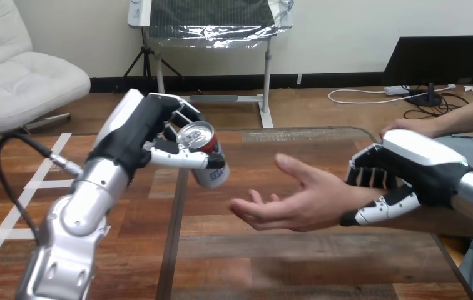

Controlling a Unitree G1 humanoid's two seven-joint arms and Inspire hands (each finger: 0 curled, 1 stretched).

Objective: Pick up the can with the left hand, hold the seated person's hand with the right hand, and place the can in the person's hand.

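Left hand (141, 134) is gripping the can (196, 136), up left of the person's hand (296, 200); right hand (412, 172) seems curled round the wrist (341, 201). Handover step imo, next bring the can over that open hand and release

Robot hands, two: left hand (140, 134), fingers curled round the can; right hand (403, 169), fingers and thumb closed about the person's wrist (339, 201). Cans, one: can (206, 153), silver-topped, tilted. Person's hands, two: the person's hand at the view's middle (296, 200), palm up, fingers spread; the person's hand at the view's upper right (409, 127), palm down. Tabletops, one: wooden tabletop (296, 262).
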